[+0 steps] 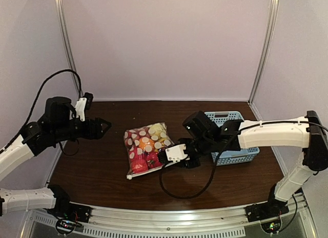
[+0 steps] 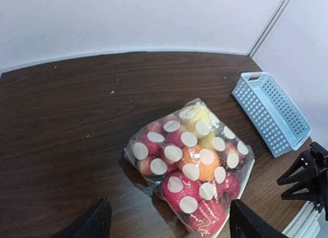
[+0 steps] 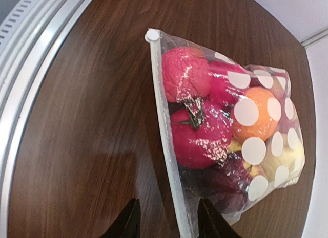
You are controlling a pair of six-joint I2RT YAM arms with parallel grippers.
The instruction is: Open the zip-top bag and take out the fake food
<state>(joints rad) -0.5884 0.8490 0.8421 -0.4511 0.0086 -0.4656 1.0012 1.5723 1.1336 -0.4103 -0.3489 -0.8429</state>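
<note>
On the left, I see the left pincer (image 1: pixel 105 127) hovering above the dark brown wooden table (image 1: pixel 97 166), off to the left of the bag and well apart from it. Its two black fingers (image 2: pixel 95 222) are spread wide and nothing is between them. In the left wrist view they frame the bottom of the picture, with the bag lying ahead of them.

At the middle of the table lies the clear soft plastic zip-top bag with white polka dots (image 1: pixel 145 144), flat on the wood. Its white zip strip (image 3: pixel 165 120) runs along the edge that faces the near side of the table, and a small white slider (image 3: pixel 152 35) sits at the strip's left-hand corner. The small plastic fake food (image 2: pixel 197 164) is all inside the bag. The red pieces are packed against the zip strip, an orange one sits behind them, yellow ones lie at the far end, and a dark purple one is close to the right pincer.

The right pincer (image 3: pixel 169 215) is in the air above the bag's right-hand end. Its two black fingers are apart above the zip strip. I still see a gap between one finger and the strip, so it hovers over the rim without pinching it.

Further right, the light-blue perforated plastic basket (image 2: pixel 256 123) stands on the table beneath the right arm, near the bag but not touching it.
</note>
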